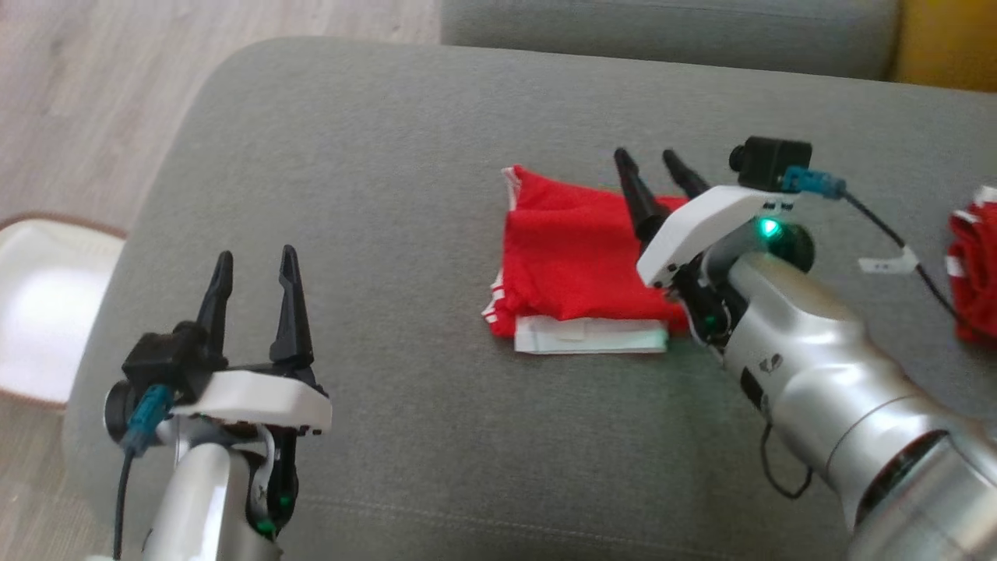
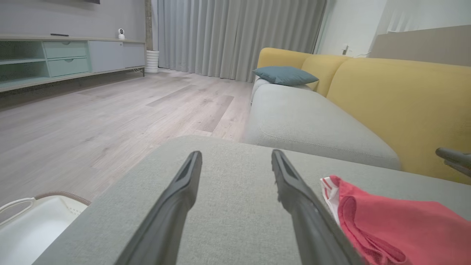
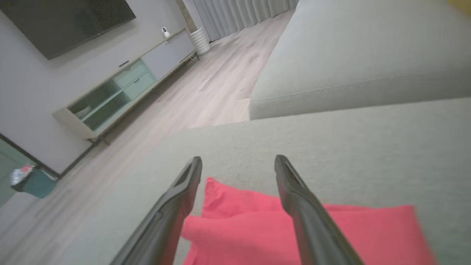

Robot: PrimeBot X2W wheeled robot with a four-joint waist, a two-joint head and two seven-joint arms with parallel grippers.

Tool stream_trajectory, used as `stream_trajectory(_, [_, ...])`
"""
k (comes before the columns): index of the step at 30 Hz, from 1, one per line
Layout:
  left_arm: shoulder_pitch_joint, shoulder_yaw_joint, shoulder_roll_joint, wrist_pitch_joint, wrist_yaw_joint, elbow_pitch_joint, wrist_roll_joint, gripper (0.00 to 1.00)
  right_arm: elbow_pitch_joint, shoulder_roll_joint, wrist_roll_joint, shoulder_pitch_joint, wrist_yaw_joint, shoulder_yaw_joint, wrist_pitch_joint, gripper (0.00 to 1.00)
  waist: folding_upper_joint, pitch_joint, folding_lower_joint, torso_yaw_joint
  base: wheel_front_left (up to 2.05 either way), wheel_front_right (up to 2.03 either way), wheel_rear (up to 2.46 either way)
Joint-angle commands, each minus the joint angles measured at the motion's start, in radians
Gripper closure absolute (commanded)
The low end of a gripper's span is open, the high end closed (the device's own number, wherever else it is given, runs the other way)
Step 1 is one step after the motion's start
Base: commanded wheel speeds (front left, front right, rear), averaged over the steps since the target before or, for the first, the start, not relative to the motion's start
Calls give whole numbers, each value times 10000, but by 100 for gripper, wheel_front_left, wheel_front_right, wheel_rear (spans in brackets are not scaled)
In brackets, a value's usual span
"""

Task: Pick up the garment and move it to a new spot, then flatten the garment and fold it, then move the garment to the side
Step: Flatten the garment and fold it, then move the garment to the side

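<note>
Inspector A: Where do we find the garment?

Inspector B: We record the red garment point(image 1: 572, 257) lying folded into a rough rectangle on the grey seat cushion point(image 1: 374, 156), a little right of centre in the head view. A white band point(image 1: 592, 335) shows along its 6 o'clock edge. There is white striping at both corners on its 9 o'clock side.

Inspector A: And the right hand?

Inspector B: We note the right hand point(image 1: 646, 155) over the garment's 3 o'clock side, fingers pointing toward 11 o'clock. The two fingers stand wide apart with nothing between them. In the right wrist view the red cloth lies beneath them, and we cannot tell whether the tips touch it.

Inspector A: The left hand?

Inspector B: The left hand point(image 1: 257, 254) sits at 8 o'clock from the garment, well apart from it, above bare cushion. Its fingers are spread wide and empty, pointing to 12 o'clock.

Inspector A: Anything else for our record?

Inspector B: A second red cloth point(image 1: 974, 273) lies at the garment's 3 o'clock, at the picture's edge and apart from it. A white basket point(image 1: 47, 312) stands on the wooden floor point(image 1: 78, 93) at 9 o'clock of the left hand, beside the cushion. In the left wrist view a yellow backrest point(image 2: 397, 99) rises beyond the cushion at 2 o'clock.
</note>
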Motion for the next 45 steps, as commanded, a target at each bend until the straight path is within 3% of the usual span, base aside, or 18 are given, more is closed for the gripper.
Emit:
stream_trajectory(1, [-284, 406, 67, -53, 44, -481, 64, 0, 38, 127, -808, -336, 67, -286, -135, 0, 0, -98, 0, -428, 0, 0, 0])
stream_trajectory(7, [-338, 471, 62, -53, 3, -838, 73, 0, -71, -284, -3251, -492, 67, -1625, -136, 0, 0, -93, 0, -1020, 0, 0, 0])
stream_trajectory(11, [-374, 470, 60, -53, -40, -1105, 63, 0, -1361, -1133, -5539, 234, 67, -2985, -136, 0, 0, -79, 0, -1373, 0, 0, 0])
stream_trajectory(15, [-301, 533, 59, -53, 19, -1295, 28, 0, -3031, -1488, -7784, 1604, 67, -4822, -136, 0, 0, -107, 0, -1641, 0, 0, 0])
stream_trajectory(20, [-111, 538, 58, -53, -21, -1425, 1, 0, -4891, -791, -9984, 3598, 67, -7280, -137, 0, 0, -145, 0, -1786, 0, 0, 0])
stream_trajectory(24, [140, 452, 58, -53, -142, -1402, 123, 0, -5907, -125, -11180, 4863, 67, -8533, -137, 0, 0, -142, 0, -1850, 0, 0, 0])
stream_trajectory(29, [342, 302, 57, -53, -266, -1364, 295, 0, -6526, 111, -11784, 5691, 67, -9150, -137, 0, 0, -132, 0, -1849, 0, 0, 0])
stream_trajectory(45, [185, 127, 57, -53, -342, -1321, 404, 0, -7121, 126, -11210, 5853, 67, -9065, -2, 0, 0, 151, 0, -1671, 0, 0, 0])
